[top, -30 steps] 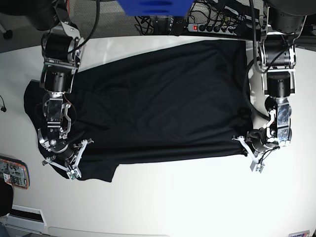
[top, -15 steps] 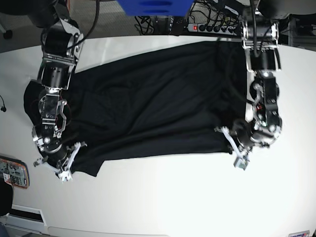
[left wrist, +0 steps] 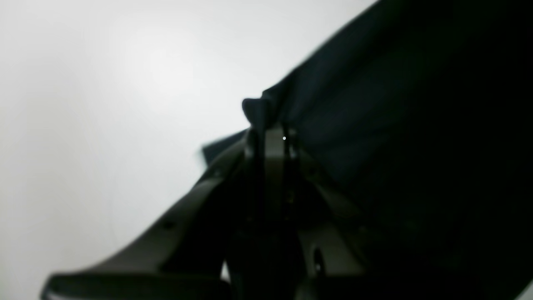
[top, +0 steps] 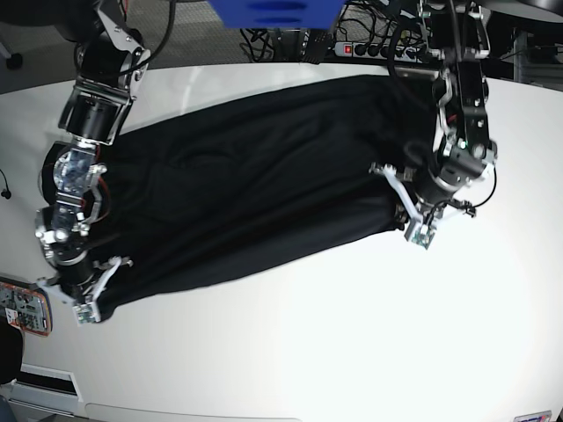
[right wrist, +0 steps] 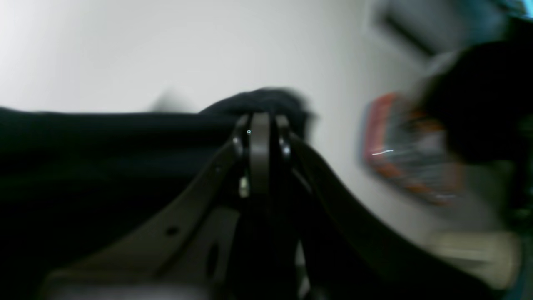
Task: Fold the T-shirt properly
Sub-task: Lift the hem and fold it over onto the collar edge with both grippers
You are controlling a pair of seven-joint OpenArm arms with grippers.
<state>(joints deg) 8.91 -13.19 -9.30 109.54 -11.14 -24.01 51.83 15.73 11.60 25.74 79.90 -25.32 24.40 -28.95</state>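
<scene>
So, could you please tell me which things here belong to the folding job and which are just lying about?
Job:
- T-shirt
- left gripper, shut on its edge
- right gripper, shut on its edge

Lying about:
- power strip
- cables
- red-edged item
- blue thing

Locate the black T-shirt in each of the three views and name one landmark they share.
Base: T-shirt spread diagonally across the centre, between both arms.
Left wrist: T-shirt fills the right side, pinched in the left hand.
Right wrist: T-shirt covers the lower left.
Shared landmark: the white table.
</scene>
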